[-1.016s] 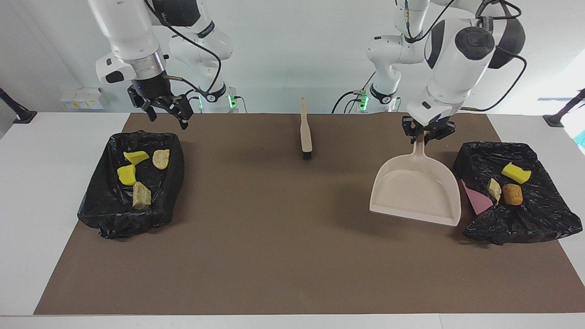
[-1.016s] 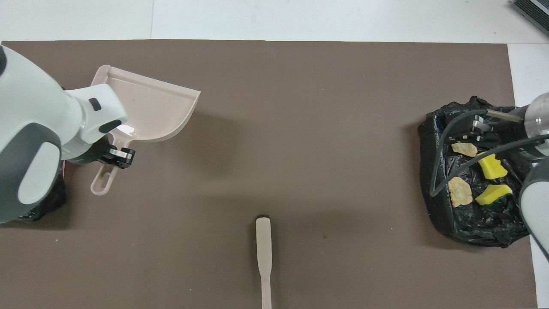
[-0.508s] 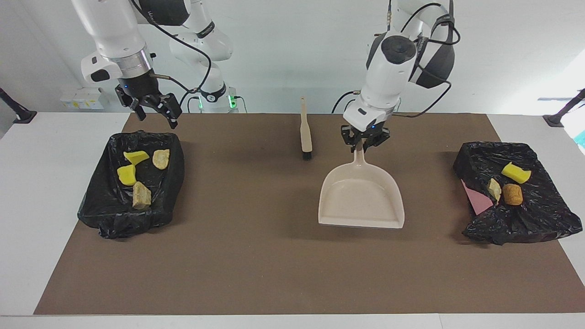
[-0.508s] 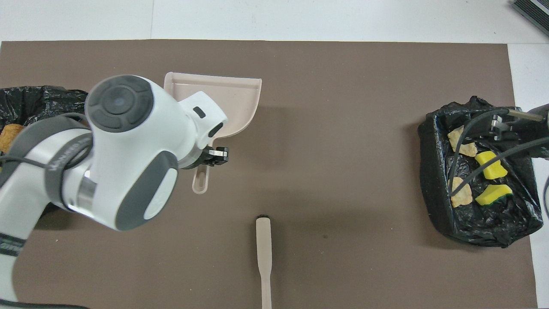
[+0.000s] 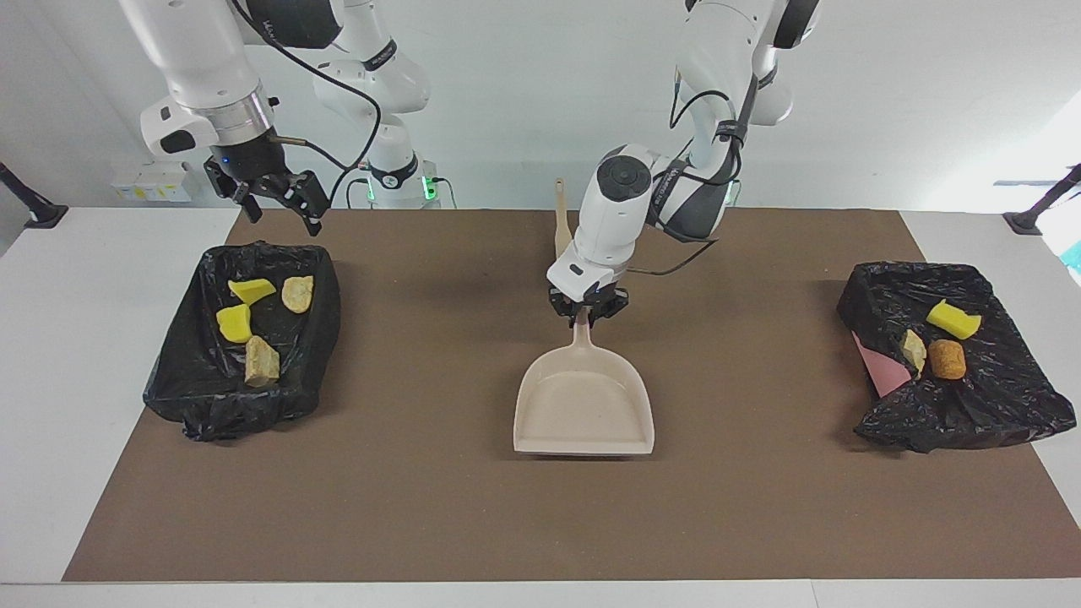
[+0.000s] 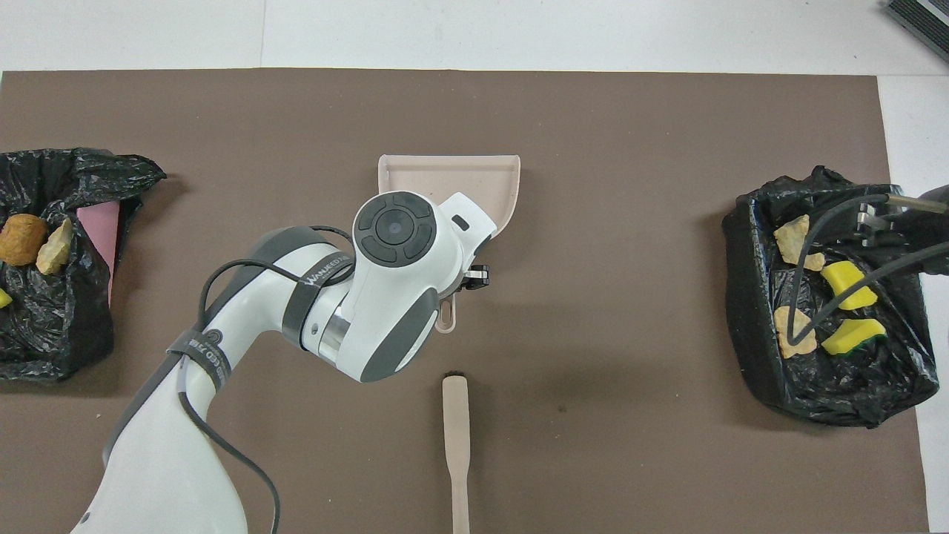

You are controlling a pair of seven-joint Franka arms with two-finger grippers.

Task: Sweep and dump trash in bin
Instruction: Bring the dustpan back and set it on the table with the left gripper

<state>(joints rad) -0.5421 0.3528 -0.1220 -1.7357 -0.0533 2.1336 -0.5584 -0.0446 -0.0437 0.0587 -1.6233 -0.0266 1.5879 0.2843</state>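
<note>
Trash [image 5: 253,325] in bins (both), left gripper [image 5: 586,314] gripping dustpan [image 5: 584,411]

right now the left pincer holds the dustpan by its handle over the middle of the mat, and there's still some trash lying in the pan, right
Not quite. The left pincer does hold the dustpan by its handle over the middle of the mat, but the pan is empty, as the facing view shows. The trash scraps lie in the two black-lined bins at the ends of the table.

The left gripper [image 5: 588,317] clasped the dustpan [image 5: 584,409] handle over mid-mat; the right gripper [image 5: 272,192], fingers apart, hung above the bin [image 5: 181,384].
</note>
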